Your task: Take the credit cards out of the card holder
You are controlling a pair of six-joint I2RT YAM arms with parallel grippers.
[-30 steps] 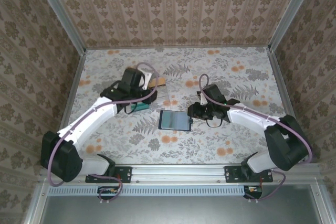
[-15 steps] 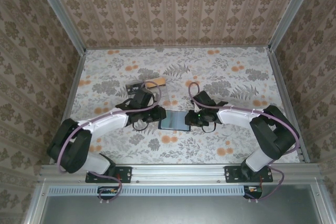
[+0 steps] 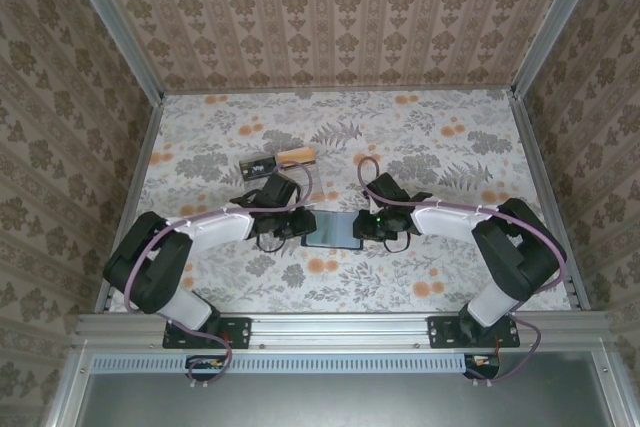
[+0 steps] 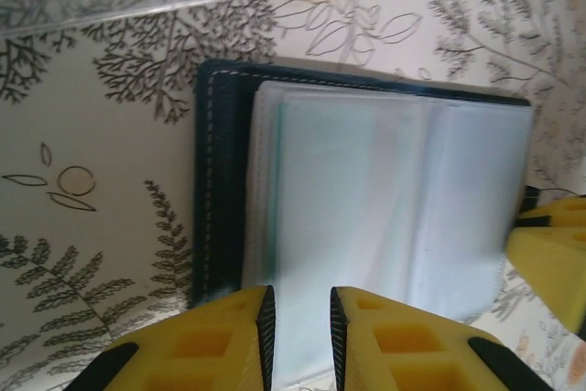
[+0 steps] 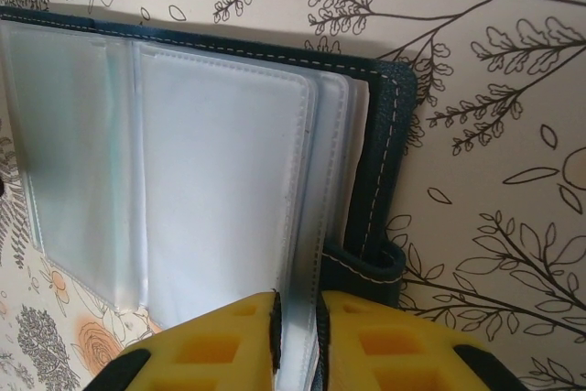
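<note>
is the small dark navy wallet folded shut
No, the dark navy wallet lies spread open on the floral tabletop, its frosted plastic sleeves facing up.

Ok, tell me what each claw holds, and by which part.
Only the right claw pinches the card holder, by its clear sleeves at one end; the left claw is empty, part open over the opposite end.

Navy card holder [image 3: 335,230] lies open and flat at frame centre, pale sleeves up. Black card [image 3: 259,165] and tan card [image 3: 297,156] rest upper left.
</note>
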